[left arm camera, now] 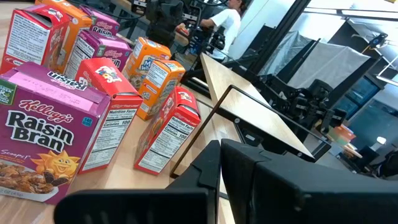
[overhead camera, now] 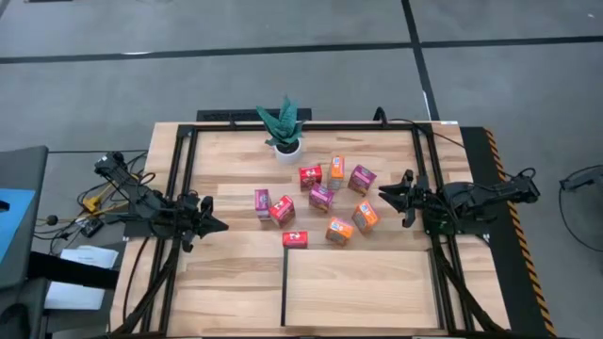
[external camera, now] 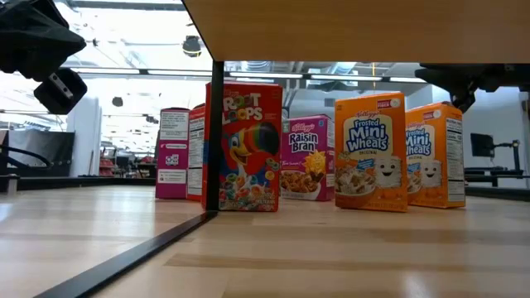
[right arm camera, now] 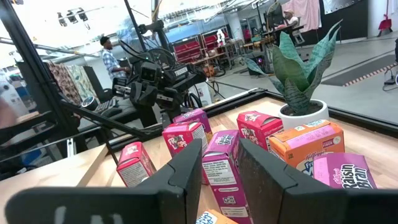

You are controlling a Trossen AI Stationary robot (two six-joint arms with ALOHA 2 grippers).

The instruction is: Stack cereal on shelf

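— Both grippers are hanging empty above the bench: the left gripper (overhead camera: 215,224) is sitting by the left edge with its fingers closed, and the right gripper (overhead camera: 389,195) is waiting by the right edge, jaws parted, pointing in at the boxes.

— So nothing is being carried yet. Where is the cereal sitting?

— All nine boxes are standing in a loose cluster mid-bench, in front of the potted plant (overhead camera: 284,127). The shelf (overhead camera: 358,292), at the near right corner, is lying bare.

— Which step would you say is in hand?

— Judging by that, the task is only beginning; the arms are lining up for a first pick. The red box (overhead camera: 295,239) is standing just off the shelf's far-left corner, and the orange box (overhead camera: 366,216) is standing nearest the right gripper.

— And the next move?

— It is calling for one gripper to drop over a box's narrow sides without nudging neighbours; the orange box (overhead camera: 339,230) beside it is standing close.
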